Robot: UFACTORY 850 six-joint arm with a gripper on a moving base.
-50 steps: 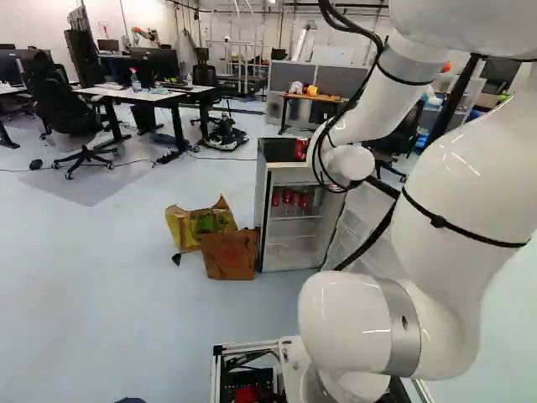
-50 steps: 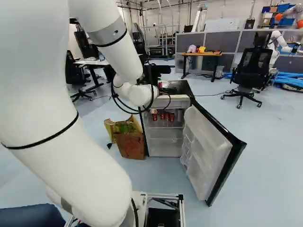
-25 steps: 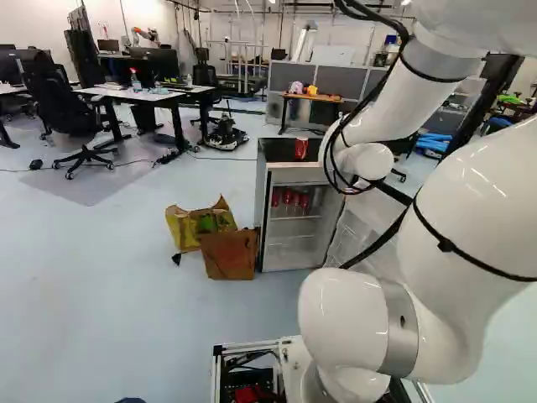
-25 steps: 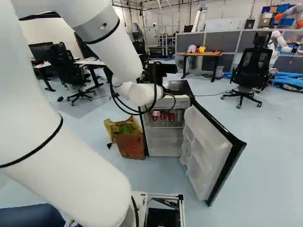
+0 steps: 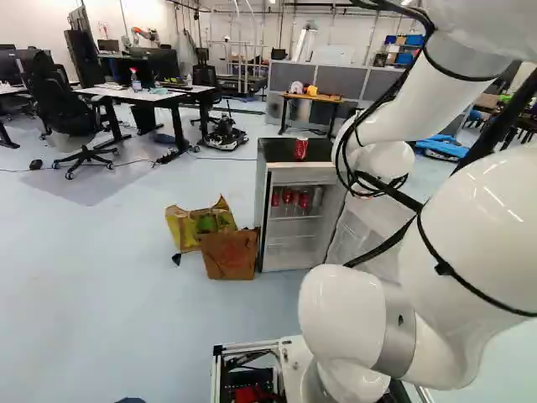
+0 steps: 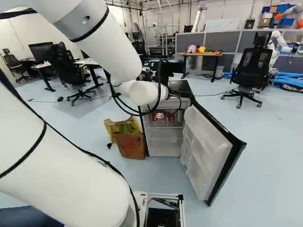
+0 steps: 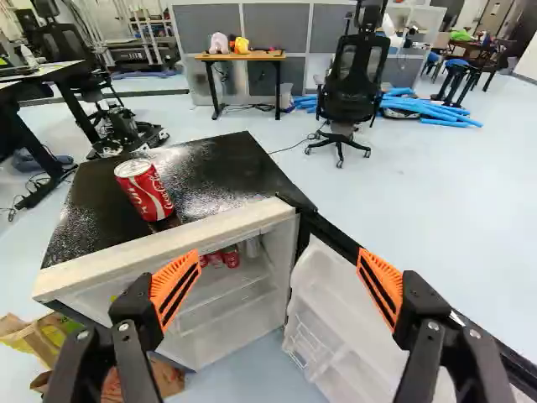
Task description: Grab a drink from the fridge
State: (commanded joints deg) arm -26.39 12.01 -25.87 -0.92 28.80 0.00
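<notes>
Behind the cables at the wrist, part of my black gripper (image 6: 166, 67) shows in the right base view. In the wrist view the gripper (image 7: 278, 270) is open, its orange-padded fingers wide apart with nothing gripped. Ahead stands the small fridge (image 5: 289, 177), its door (image 6: 208, 151) swung open. One red can (image 7: 146, 191) is upright on the black top. Inside, several red cans (image 5: 289, 198) share the upper shelf with a silver can (image 7: 252, 247); from the wrist, the fridge's top edge partly hides them.
A yellow bag (image 5: 201, 222) and a brown bag (image 5: 230, 254) sit beside the fridge. Farther off are an office chair (image 6: 251, 66), a small wooden table (image 7: 241, 56), grey partitions (image 7: 281, 29) and blue tubing (image 7: 428, 109). Another robot (image 6: 278, 41) stands at the far right of the right base view.
The arm's upper part has swung rightward in the left base view, away from the can on top of the fridge. In the right base view its big links have swung leftward. The base has stayed still.
</notes>
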